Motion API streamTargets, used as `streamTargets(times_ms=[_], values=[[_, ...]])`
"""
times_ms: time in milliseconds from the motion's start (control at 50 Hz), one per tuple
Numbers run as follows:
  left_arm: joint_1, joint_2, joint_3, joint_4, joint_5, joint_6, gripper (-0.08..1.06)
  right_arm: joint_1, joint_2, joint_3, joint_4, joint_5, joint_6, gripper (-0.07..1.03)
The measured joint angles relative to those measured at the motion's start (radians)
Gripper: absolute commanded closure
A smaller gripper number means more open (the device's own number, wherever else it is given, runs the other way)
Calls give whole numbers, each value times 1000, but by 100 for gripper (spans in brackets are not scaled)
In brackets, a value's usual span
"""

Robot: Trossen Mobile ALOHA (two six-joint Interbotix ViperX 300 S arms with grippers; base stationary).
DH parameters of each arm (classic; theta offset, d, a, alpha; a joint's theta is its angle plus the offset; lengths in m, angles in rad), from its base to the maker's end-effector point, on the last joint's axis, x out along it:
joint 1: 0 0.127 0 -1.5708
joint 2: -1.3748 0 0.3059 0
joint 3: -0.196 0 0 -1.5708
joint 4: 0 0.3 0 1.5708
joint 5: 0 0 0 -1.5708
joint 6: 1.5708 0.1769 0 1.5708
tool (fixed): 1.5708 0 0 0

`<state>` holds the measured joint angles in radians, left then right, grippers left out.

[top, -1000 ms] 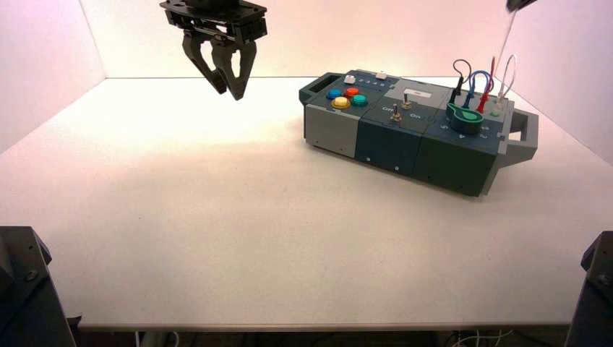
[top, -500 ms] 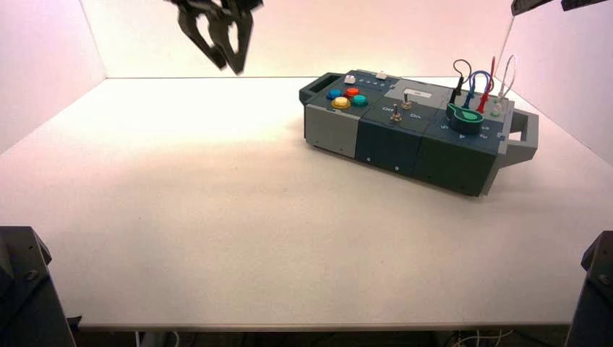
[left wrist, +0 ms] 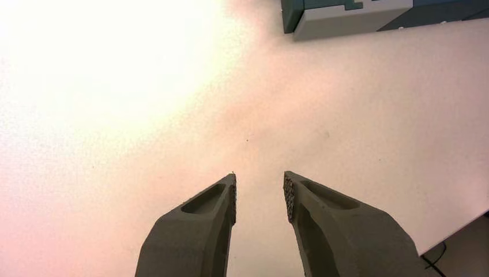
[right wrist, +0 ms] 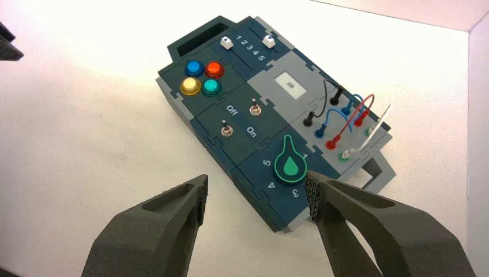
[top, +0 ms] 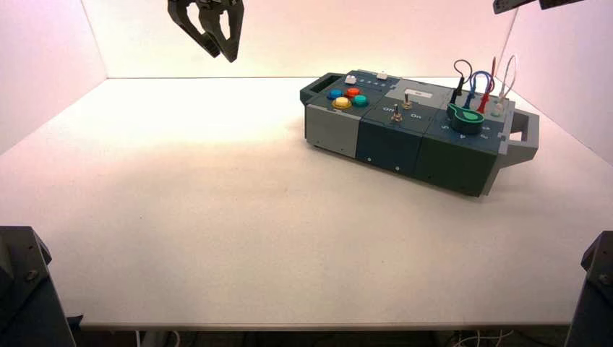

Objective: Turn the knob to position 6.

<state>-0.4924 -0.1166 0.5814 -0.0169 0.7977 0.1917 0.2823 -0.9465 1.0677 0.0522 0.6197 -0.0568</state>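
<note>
"While the right gripper (right wrist: 256, 187) hangs above the box (top: 409, 134), are its fingers holding anything?"

"No, they're spread wide and empty. The left gripper (left wrist: 260, 187) idles over the bench (top: 217, 217), left of the box, fingers parted."

"And the teal-green knob (right wrist: 290, 167)?"

"Right-hand part of the box, beside the wires (right wrist: 353, 117). Its pointer sits between 5 and 1, so I'd judge 6 reached; only retreat seems left."
</note>
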Motion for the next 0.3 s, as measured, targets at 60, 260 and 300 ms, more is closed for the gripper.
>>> streamTargets(times_ms=[60,260,300], values=[[0,-5,-2,0,-2,-2,53,0,0,0,0,-2,0,10],[0,-31,3,3,-9,0,53,0,-8,0,0,-5,0,10],[0,-32,3,3,-9,0,53,2,-9,0,0,-6,2,10]])
